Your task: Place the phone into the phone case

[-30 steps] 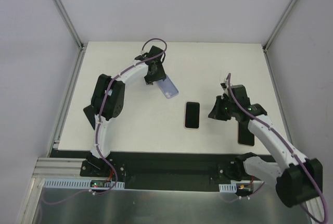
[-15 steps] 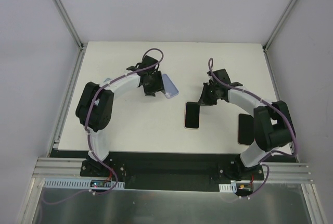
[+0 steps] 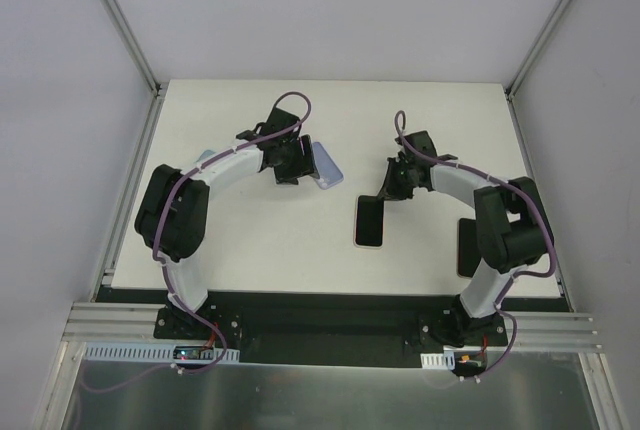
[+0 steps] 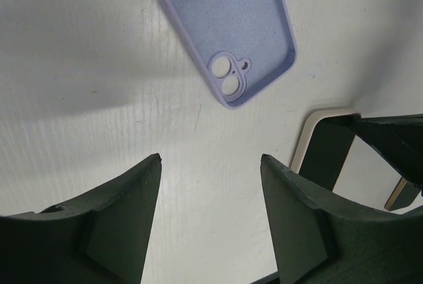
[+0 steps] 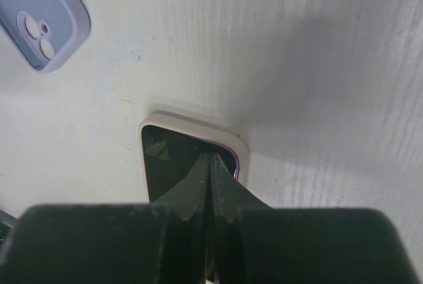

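holds left pincer (image 4: 210, 160) wide open and empty beside case (image 4: 225, 20), toward far edge of tabletop (image 3: 250, 240), likely to steady it. rests closed, empty right pincer (image 5: 210, 160) on far end of phone (image 5: 162, 172), mid-tabletop, seemingly to nudge it.

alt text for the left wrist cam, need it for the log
A lavender phone case lies flat on the white table, its camera-cutout end toward the left gripper, whose open fingers frame bare table just short of it. At right, a corner of the cream-edged phone shows.
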